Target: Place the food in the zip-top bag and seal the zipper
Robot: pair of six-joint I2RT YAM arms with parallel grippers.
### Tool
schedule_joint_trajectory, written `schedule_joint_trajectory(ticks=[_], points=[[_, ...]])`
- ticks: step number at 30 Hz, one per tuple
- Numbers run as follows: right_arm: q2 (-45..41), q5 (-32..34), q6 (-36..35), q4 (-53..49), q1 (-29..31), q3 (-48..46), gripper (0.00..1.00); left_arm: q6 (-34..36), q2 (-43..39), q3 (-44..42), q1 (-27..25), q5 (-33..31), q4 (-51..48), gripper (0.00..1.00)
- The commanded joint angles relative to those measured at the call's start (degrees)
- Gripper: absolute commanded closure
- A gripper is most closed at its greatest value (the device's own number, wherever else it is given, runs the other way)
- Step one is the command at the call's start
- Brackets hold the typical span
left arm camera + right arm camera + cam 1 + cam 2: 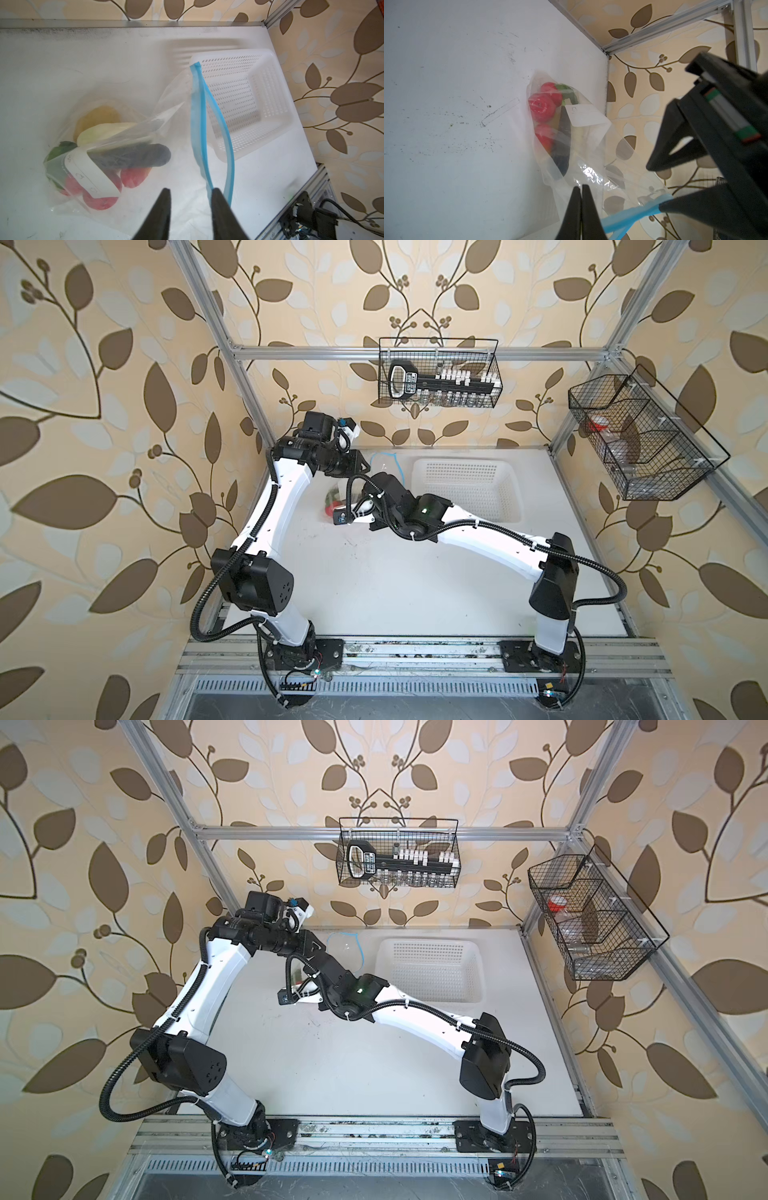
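Food [133, 158] sits inside the zip-top bag [172, 97]: yellow-brown potato [97, 118], pale radish [108, 131], dark eggplant [145, 155] and red tomatoes [542, 108], bunched at the closed end behind a white label patch [89, 172]. In both top views the bag [380, 466] [343, 946] shows in the upper middle of the frame on the white table [374, 593]. It is just left of the white perforated basket [465, 485] [432, 969] and largely hidden under the two wrists. The zipper [198, 128] [399, 468] is unsealed, its two blue strips bowed apart and joined at one end. The left gripper [191, 192] [654, 187] has its fingers spread with nothing between them. One fingertip [675, 205] touches the zipper [633, 214]. The right gripper [581, 188] has its fingers pressed together, tips right at the clear film, with the blue strip passing close behind. Cannot tell whether any film is pinched.
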Motion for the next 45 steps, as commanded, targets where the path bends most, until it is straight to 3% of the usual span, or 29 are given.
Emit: schedule_joint_trajectory(ticks=[1, 2, 3, 9, 18, 26, 32, 33, 34, 35, 36, 37, 45], points=[[-2.0, -4.0, 4.4, 0.8, -1.0, -0.9, 1.00, 1.3, -2.5, 0.1, -0.6, -1.9, 0.7, 0.32], [-2.0, -4.2, 5.2, 1.0, -1.3, -0.9, 1.00, 1.5, -2.4, 0.5, -0.5, -2.6, 0.5, 0.10], [-2.0, -4.3, 5.6, 1.2, -1.5, -0.9, 1.00, 1.8, -2.2, 0.9, -0.6, -3.4, 0.1, 0.01], [-1.4, -4.9, 10.2, 1.7, -2.2, 0.0, 1.00, 6.3, -1.6, 3.7, 0.1, -12.4, -4.5, 0.01], [1.9, -6.9, 17.7, -0.4, -3.3, 5.3, 1.00, 13.8, -10.3, -6.3, 12.8, -1.0, 1.3, 0.01], [1.5, -9.5, 20.4, 0.5, -4.9, 5.5, 1.00, 30.2, -21.2, -20.9, 13.2, 10.2, 1.4, 0.01], [1.8, -10.3, 21.4, 0.0, -5.4, 5.8, 1.00, 34.5, -24.3, -28.9, 13.1, 16.2, 5.9, 0.01], [1.9, -10.3, 21.6, -0.1, -5.4, 5.7, 1.00, 35.7, -24.2, -29.7, 13.2, 17.4, 6.4, 0.04], [1.9, -10.4, 21.7, 0.0, -5.4, 5.7, 1.00, 39.7, -23.8, -30.3, 13.2, 20.3, 5.0, 0.22], [1.8, -10.6, 21.9, -0.1, -5.4, 5.8, 1.00, 44.7, -22.9, -30.0, 13.2, 23.0, 2.1, 0.34], [1.6, -10.9, 22.1, -0.2, -5.4, 5.7, 1.00, 46.0, -22.2, -29.6, 13.2, 23.9, 1.6, 0.32], [1.5, -11.2, 22.4, -0.2, -5.4, 5.7, 1.00, 44.3, -21.3, -29.3, 13.2, 23.9, 3.1, 0.02], [2.8, -11.6, 24.8, -2.3, -5.5, 8.2, 1.00, 36.7, -19.7, -30.1, 12.8, 27.2, 12.8, 0.01]])
